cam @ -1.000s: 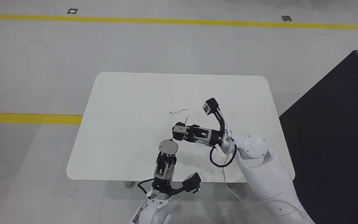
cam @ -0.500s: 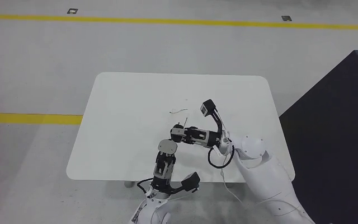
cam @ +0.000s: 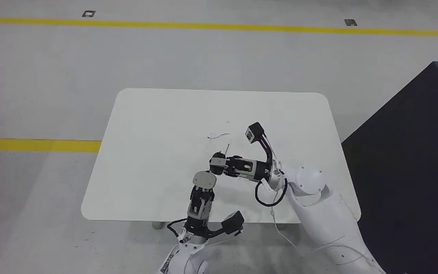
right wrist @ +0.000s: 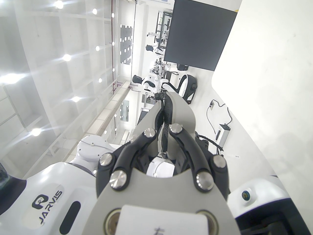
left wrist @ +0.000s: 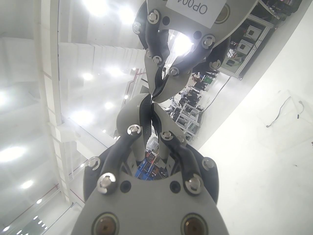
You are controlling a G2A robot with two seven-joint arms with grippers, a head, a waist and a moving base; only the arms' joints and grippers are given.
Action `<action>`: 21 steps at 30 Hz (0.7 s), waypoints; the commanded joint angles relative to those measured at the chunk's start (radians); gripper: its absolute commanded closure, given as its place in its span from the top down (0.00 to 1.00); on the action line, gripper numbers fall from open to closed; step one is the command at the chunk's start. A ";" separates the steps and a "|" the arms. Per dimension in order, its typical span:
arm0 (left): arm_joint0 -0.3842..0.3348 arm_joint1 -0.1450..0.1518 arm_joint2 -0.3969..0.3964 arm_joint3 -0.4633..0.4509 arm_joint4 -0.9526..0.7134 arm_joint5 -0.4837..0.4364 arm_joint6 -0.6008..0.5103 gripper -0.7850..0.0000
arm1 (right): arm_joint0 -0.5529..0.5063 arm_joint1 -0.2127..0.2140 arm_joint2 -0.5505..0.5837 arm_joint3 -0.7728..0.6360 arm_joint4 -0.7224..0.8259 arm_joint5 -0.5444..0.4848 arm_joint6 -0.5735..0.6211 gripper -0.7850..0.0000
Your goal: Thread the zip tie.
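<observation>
My left gripper and my right gripper meet tip to tip above the front middle of the white table. In the left wrist view my left gripper is shut, and the right gripper comes in from the opposite side, also shut. I cannot tell whether anything sits between the pads. A thin curved zip tie lies on the table just beyond the grippers, with a second short thin piece beside it. Both pieces rest flat and apart from the fingers. The right gripper is closed.
The table top around the two thin pieces is bare white. A dark panel stands off the table's right side. The table's front edge runs close to the arms.
My right gripper has slid a little to the left, closing on the left gripper's tip. The left arm and the pieces on the table have stayed put.
</observation>
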 commanded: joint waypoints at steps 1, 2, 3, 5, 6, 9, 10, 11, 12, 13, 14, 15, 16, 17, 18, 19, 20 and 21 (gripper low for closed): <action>0.000 -0.001 0.002 -0.002 0.000 0.004 0.006 0.00 | 0.000 0.001 0.002 -0.002 0.004 0.001 -0.002 0.00; 0.000 -0.001 0.003 -0.002 0.000 0.005 0.008 0.00 | 0.000 0.001 0.003 -0.002 0.009 0.002 -0.004 0.00; 0.001 -0.001 0.002 -0.002 0.000 0.006 0.008 0.00 | 0.000 0.002 0.003 -0.002 0.010 0.002 -0.004 0.00; 0.003 -0.002 0.003 -0.002 0.000 0.007 0.009 0.00 | 0.000 0.003 0.004 -0.001 0.012 0.003 -0.005 0.00; 0.004 -0.002 0.002 -0.002 0.000 0.007 0.010 0.00 | -0.001 0.003 0.004 -0.001 0.014 0.003 -0.005 0.00; 0.006 -0.003 0.001 -0.004 0.000 0.008 0.015 0.36 | -0.001 0.004 0.005 0.002 0.019 0.001 -0.009 0.00; 0.005 -0.003 0.001 -0.005 0.000 0.009 0.017 0.48 | 0.000 0.004 0.007 0.000 0.019 0.000 -0.010 0.00; 0.006 -0.003 0.000 -0.005 0.000 0.010 0.017 1.00 | 0.000 0.005 0.008 -0.001 0.020 0.000 -0.014 0.00; 0.006 -0.004 -0.001 -0.006 0.000 0.011 0.015 1.00 | 0.000 0.005 0.011 -0.002 0.018 -0.001 -0.022 0.00; 0.007 -0.004 -0.001 -0.008 0.000 0.013 0.014 1.00 | 0.001 0.006 0.014 -0.003 0.012 -0.002 -0.031 0.00; 0.007 -0.005 -0.002 -0.009 0.000 0.014 0.013 1.00 | 0.001 0.007 0.017 -0.003 0.009 -0.001 -0.036 0.00; 0.008 -0.006 -0.002 -0.009 0.000 0.016 0.012 1.00 | 0.002 0.008 0.020 -0.004 0.010 0.000 -0.036 0.00; 0.008 -0.006 -0.003 -0.009 0.000 0.017 0.012 1.00 | 0.002 0.009 0.025 -0.004 0.013 0.002 -0.035 0.00; 0.008 -0.006 -0.004 -0.008 0.000 0.017 0.014 1.00 | 0.002 0.010 0.029 -0.004 0.014 0.003 -0.034 0.00; 0.008 -0.007 -0.004 -0.007 0.000 0.017 0.016 1.00 | 0.000 0.011 0.031 -0.006 0.014 0.004 -0.034 0.00; 0.007 -0.007 -0.006 -0.004 0.000 0.018 0.019 1.00 | -0.002 0.012 0.032 -0.009 0.014 0.005 -0.032 0.00; 0.007 -0.007 -0.007 -0.002 0.000 0.019 0.021 1.00 | -0.003 0.012 0.032 -0.012 0.012 0.004 -0.031 0.00; 0.006 -0.008 -0.009 -0.002 0.000 0.019 0.021 1.00 | -0.004 0.013 0.032 -0.016 0.010 0.005 -0.029 0.00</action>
